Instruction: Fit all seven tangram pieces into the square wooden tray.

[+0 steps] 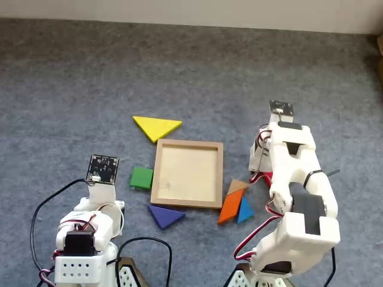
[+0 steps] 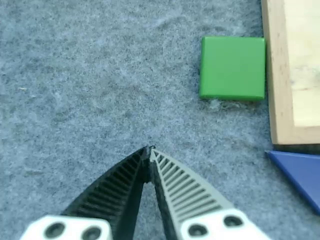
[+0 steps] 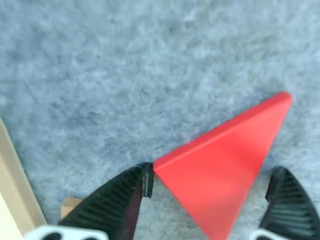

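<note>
A robotics test setup — a white left arm (image 1: 84, 239) and right arm (image 1: 299, 191) with loose cables (image 1: 34, 230) stand at the near edge of a grey carpet-like surface (image 1: 72, 89). A pale wall (image 1: 239, 13) lines its far edge.

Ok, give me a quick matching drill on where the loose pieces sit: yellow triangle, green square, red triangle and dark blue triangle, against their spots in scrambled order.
Pieces:
1. yellow triangle
2. green square
3. red triangle
4. dark blue triangle

Spots:
A. between the open fingers of the right gripper
B. past the far edge of the tray
C. off the tray's near left corner
D. beside the tray's left edge

Pairs: 1-B, 2-D, 3-A, 4-C
</note>
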